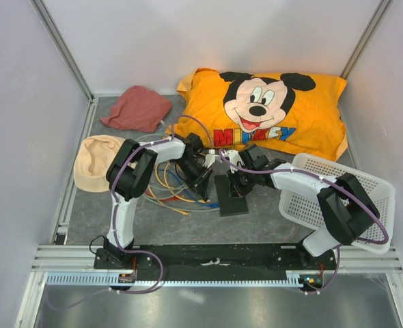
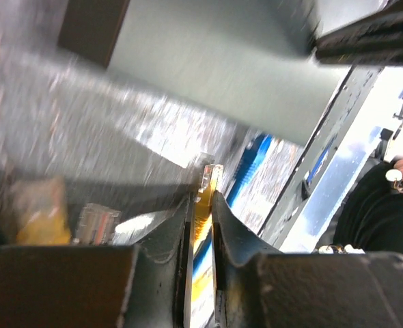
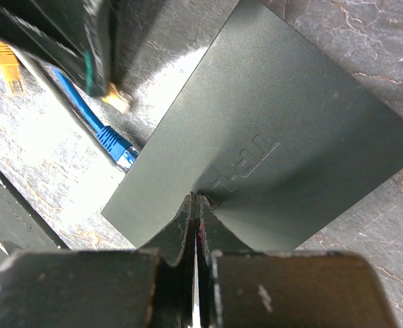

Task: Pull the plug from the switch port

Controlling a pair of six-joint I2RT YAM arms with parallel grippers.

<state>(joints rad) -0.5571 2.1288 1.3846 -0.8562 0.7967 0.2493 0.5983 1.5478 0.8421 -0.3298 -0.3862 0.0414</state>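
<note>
Tabletop (image 1: 188, 229) marbled grey, walls (image 1: 188, 41) white

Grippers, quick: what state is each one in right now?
Left gripper: closed on the yellow plug.
Right gripper: closed, holding nothing, tips down on the switch.

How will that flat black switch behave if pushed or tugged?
The switch looks thin and flat, so probably light and apt to slide on the smooth table. Rolling or tipping seems unlikely. The right gripper, jaws shut and resting on top, may steady it.
</note>
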